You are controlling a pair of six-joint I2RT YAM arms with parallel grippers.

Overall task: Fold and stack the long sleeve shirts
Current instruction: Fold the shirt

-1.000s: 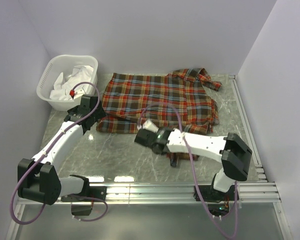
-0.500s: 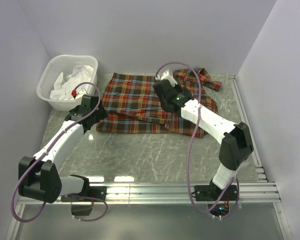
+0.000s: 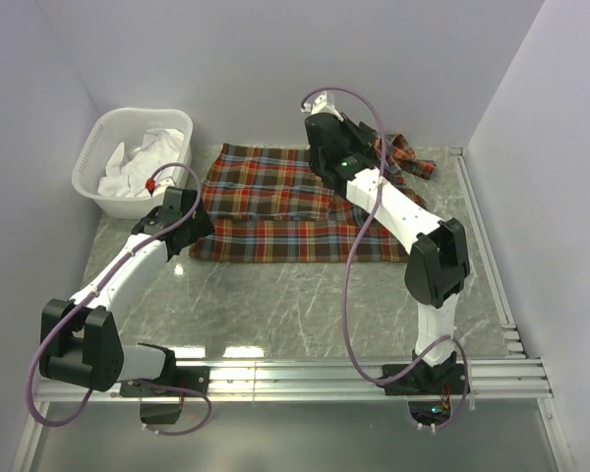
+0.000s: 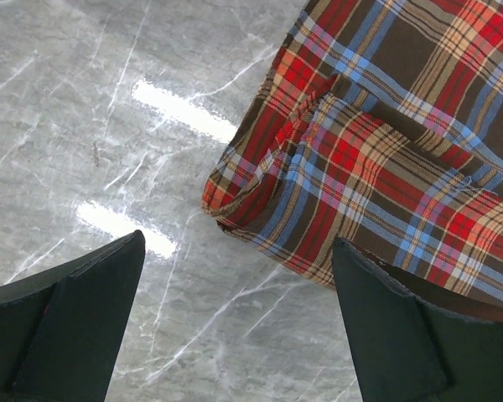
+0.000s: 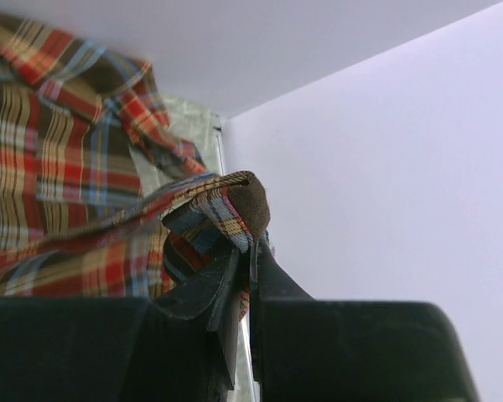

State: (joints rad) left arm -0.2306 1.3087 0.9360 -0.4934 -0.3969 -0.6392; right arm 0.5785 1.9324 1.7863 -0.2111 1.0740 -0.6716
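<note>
The plaid long sleeve shirt [image 3: 275, 211] lies folded into a rough rectangle at the back middle of the marble table, its collar and a sleeve [image 3: 408, 155] bunched at the back right. My right gripper [image 3: 322, 138] is stretched over the shirt's far edge. In the right wrist view it [image 5: 247, 251] is shut on a fold of plaid cloth [image 5: 235, 197], lifted off the table. My left gripper [image 3: 182, 211] is open at the shirt's front left corner. In the left wrist view it [image 4: 239, 335] is empty above bare marble, with the corner [image 4: 318, 167] just beyond.
A white laundry basket [image 3: 133, 157] with white cloth inside stands at the back left, close to my left arm. Walls close in the back and both sides. Metal rails run along the front [image 3: 374, 374] and right [image 3: 482, 236] edges.
My right gripper has swept from the shirt's near edge to the far edge with plaid cloth in it, folding the shirt over. My left arm has barely moved.
</note>
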